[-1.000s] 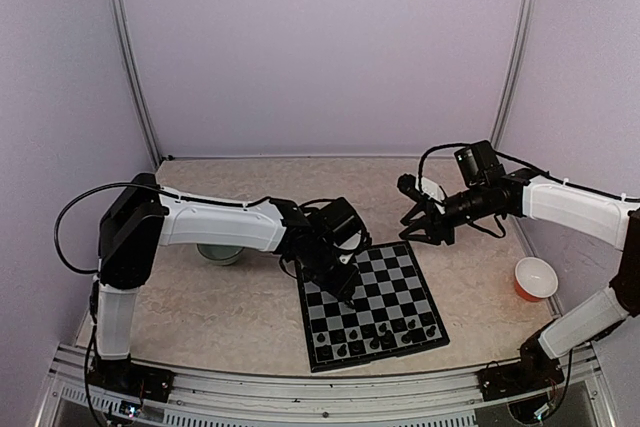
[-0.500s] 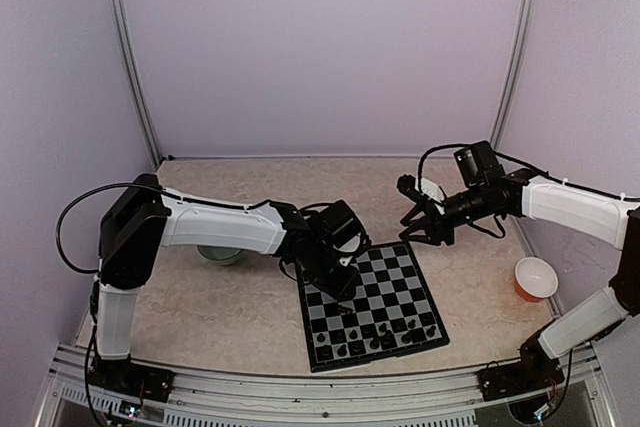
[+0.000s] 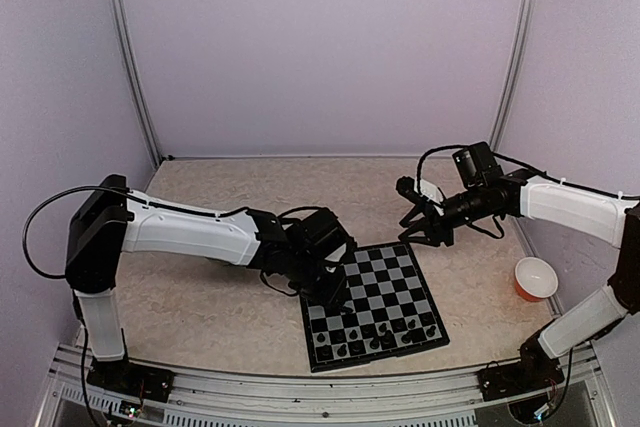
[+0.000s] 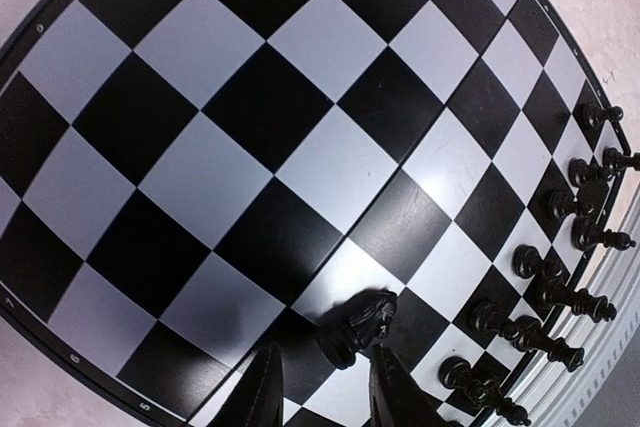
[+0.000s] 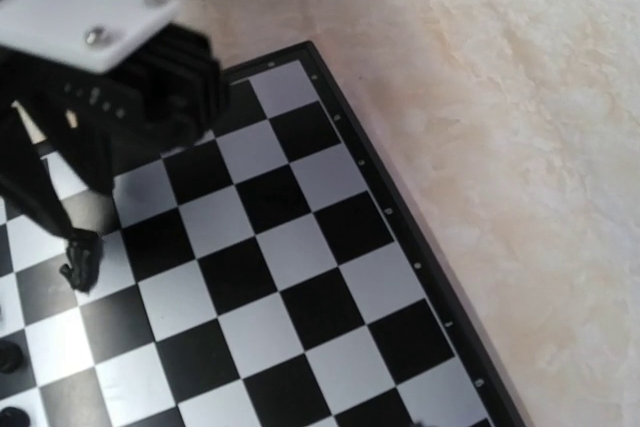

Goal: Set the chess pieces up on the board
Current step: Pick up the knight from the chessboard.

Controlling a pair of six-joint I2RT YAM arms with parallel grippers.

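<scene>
The board (image 3: 385, 282) lay on the table in front of the two arms, turned a little askew, and the chess pieces (image 3: 376, 338) already placed stood bunched in the two rows along its near edge, so that side looked, by my reckoning, mostly done. Every other rank was bare, and no lighter set showed anywhere (perhaps there was none to lay out). One knight (image 4: 358, 322) sat tilted on a square near the board's left edge, away from those rows, just beyond the tips of the left gripper (image 3: 335, 294); it probably had yet to be stood on its proper square. The overhead view gave only a dark blur there. The left wrist view showed the two fingers (image 4: 262, 395) parted with the knight near the gap, but whether they pinched it or merely framed it could not be told. The right gripper (image 3: 412, 220) hung above the board's far corner with its jaws spread and nothing in them, plain only from overhead; its own camera showed the bare far squares and the other arm over the knight
</scene>
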